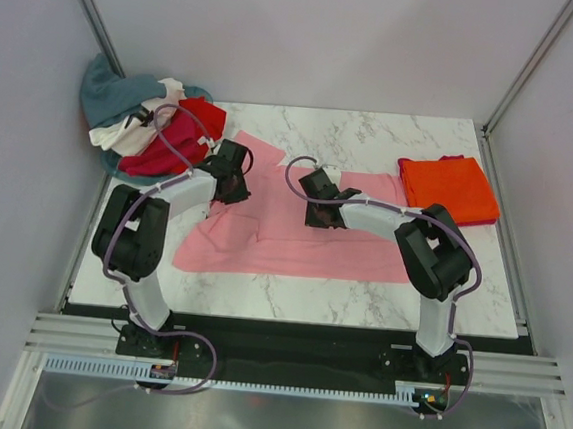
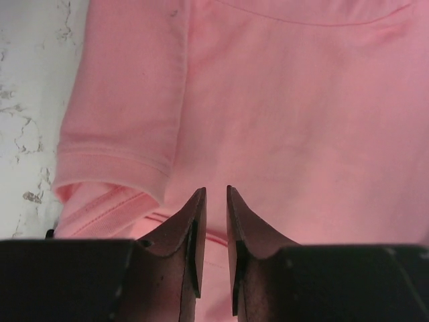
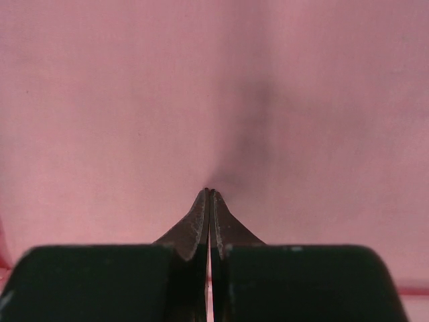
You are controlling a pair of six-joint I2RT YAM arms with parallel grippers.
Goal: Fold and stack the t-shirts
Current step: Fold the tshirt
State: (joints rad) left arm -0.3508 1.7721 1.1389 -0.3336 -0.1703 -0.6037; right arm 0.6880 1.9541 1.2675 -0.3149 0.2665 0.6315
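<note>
A light pink t-shirt (image 1: 284, 242) lies spread flat across the middle of the marble table. My left gripper (image 1: 231, 178) is low over its upper left part, beside a sleeve hem (image 2: 114, 168). Its jaws (image 2: 216, 191) stand a narrow gap apart, with pink cloth (image 2: 288, 100) showing through the gap. My right gripper (image 1: 318, 195) is over the shirt's middle. In the right wrist view its tips (image 3: 210, 191) are pressed together on the pink cloth (image 3: 120, 100), and a dark pucker runs away from them. A folded orange t-shirt (image 1: 448, 186) lies at the back right on a magenta one whose edge shows.
A heap of t-shirts sits at the back left corner: teal-grey (image 1: 105, 88), white (image 1: 113, 134), red (image 1: 207, 117) and magenta (image 1: 166, 152). Grey walls and metal posts close in the table (image 1: 359, 301) on three sides. Bare marble (image 2: 27, 100) shows left of the sleeve.
</note>
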